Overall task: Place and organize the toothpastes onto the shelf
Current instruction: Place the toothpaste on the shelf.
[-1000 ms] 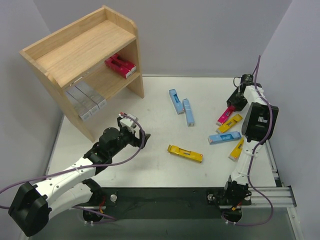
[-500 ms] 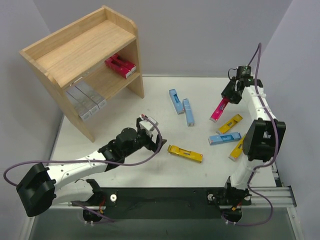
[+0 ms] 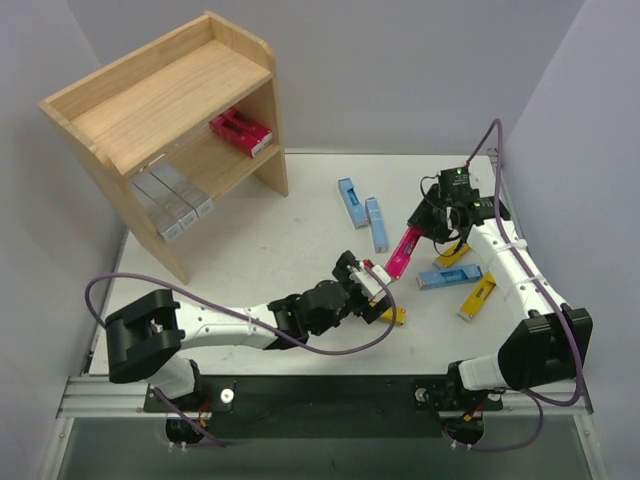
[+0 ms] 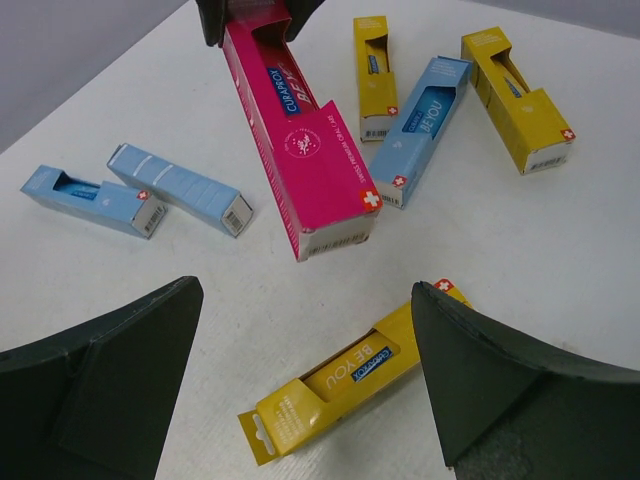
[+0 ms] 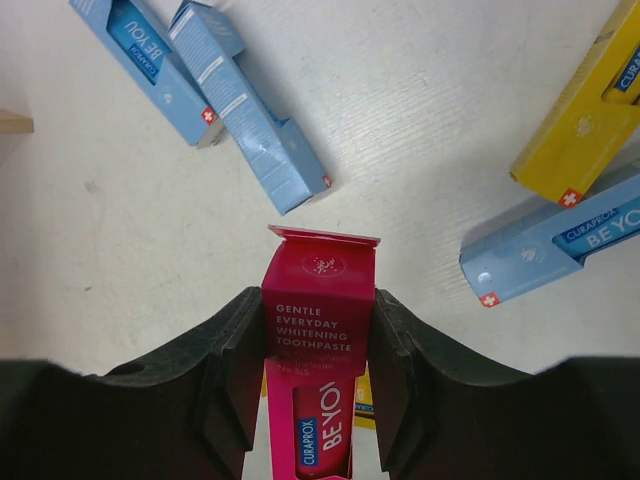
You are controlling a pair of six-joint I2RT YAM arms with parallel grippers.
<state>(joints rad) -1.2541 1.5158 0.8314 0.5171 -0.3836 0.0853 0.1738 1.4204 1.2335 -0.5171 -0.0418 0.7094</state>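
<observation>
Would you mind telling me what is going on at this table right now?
Two robot arms are sorting toothpaste cartons onto a light wooden two-tier shelf. The right gripper is shut on a magenta-red rectangular carton, held tilted over the white table. The left gripper hangs open over a yellow carton lying on the table. Three silver-grey cartons and other magenta-red ones already sit on the shelf's lower tier; light blue cartons and more yellow cartons lie loose.
</observation>
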